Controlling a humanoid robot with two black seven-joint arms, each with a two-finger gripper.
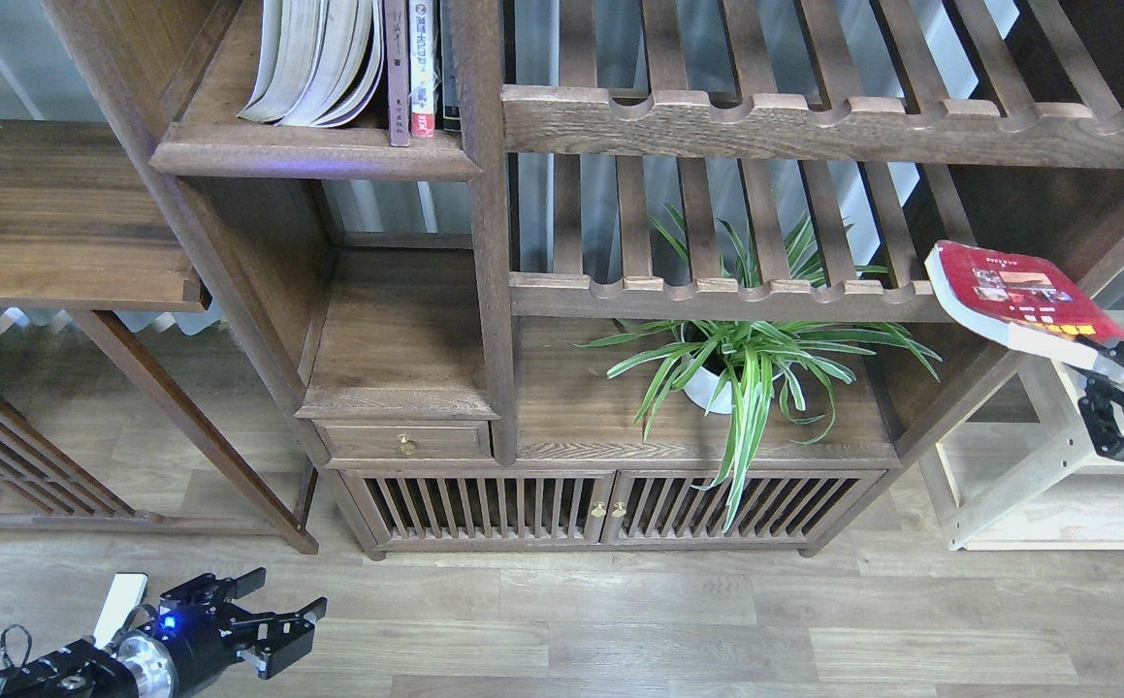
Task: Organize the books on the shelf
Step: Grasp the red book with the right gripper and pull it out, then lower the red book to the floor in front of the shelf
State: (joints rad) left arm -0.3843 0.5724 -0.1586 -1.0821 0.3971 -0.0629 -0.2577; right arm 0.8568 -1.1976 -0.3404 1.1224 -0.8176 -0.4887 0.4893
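A red book (1017,294) with a yellow band hangs in the air at the right, clear of the slatted rack, and my right gripper (1116,365) is shut on its lower corner. Two thick softcover books (319,60) with cream page edges lean on the dark brown shelf (309,155) at the top left, beside slim volumes (421,68). Low at the bottom left, my left gripper (275,625) hangs open over the floor with nothing in it.
Two slatted racks with notched rails (765,121) fill the bookcase's right half. A potted spider plant (736,364) stands on the cabinet top below them. A pale wooden rack (1037,485) is at the far right, a dark side table (48,223) at the left.
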